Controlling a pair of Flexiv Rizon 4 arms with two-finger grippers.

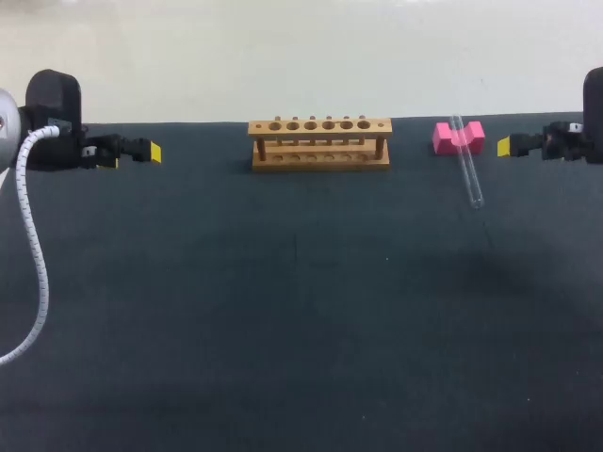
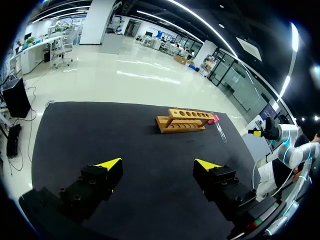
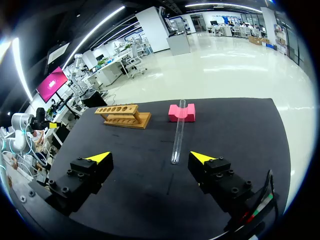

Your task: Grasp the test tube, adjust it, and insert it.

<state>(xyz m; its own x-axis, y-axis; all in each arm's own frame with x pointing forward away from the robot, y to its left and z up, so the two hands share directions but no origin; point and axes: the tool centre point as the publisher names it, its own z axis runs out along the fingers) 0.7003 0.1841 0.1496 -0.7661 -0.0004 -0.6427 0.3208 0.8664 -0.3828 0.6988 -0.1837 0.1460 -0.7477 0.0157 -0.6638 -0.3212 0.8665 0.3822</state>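
Two wide-open, empty tools, left tool (image 2: 157,162) and right tool (image 3: 151,156); test tube (image 1: 466,169) across pink block (image 1: 445,139), right of rack (image 1: 320,143).

Pink notched block (image 1: 443,140) on black table (image 1: 283,330), near far edge.

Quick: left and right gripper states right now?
Left gripper: open, holding nothing.
Right gripper: open, holding nothing; the clear glass test tube lies ahead of it, untouched.

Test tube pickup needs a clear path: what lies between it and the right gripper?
Nothing but bare black table, seen in the head and right wrist views. The test tube lies ahead of the open right gripper.
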